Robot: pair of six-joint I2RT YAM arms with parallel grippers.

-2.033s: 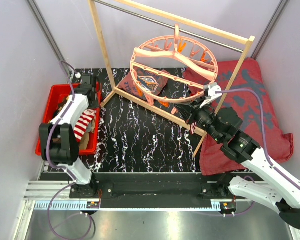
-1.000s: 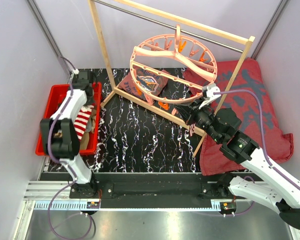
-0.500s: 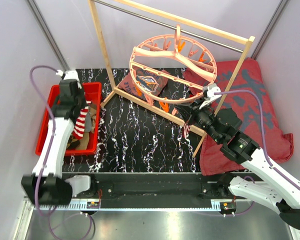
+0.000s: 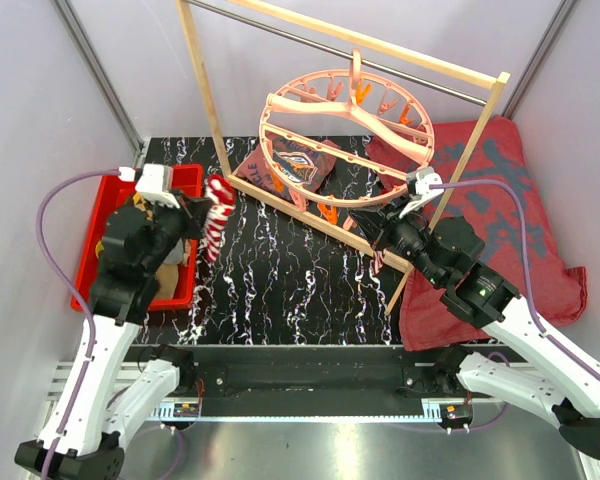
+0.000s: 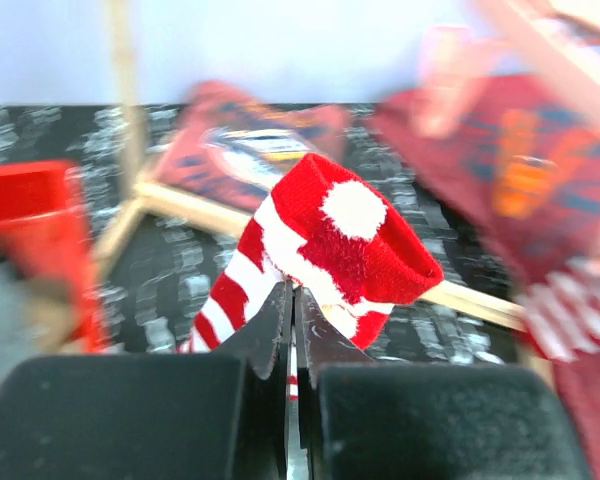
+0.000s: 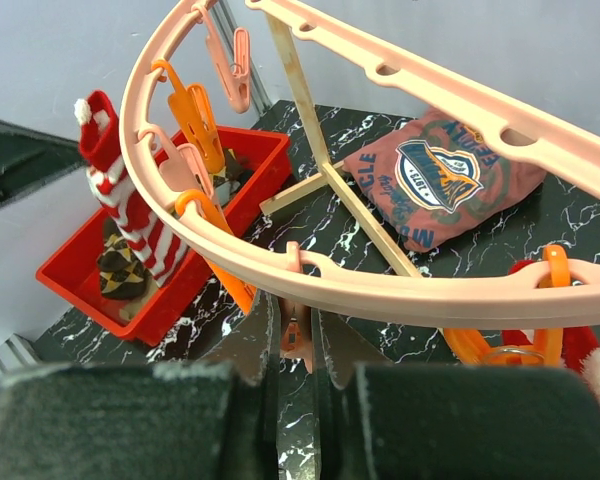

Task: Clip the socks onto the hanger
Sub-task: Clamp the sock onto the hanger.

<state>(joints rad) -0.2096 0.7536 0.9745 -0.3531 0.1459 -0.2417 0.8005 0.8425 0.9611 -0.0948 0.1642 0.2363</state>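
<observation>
Right wrist: argyle sock (image 6: 116, 270) in bin (image 6: 172, 305)

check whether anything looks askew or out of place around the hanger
The round salmon-pink plastic ring hanger looks tilted rather than level: its near rim sits lower, by the right gripper, which is shut on a small pink clip under that rim. Nothing looks spilled or broken.

Printed emblem on red cushion (image 6: 435, 185), lettering too blurred to read
</observation>
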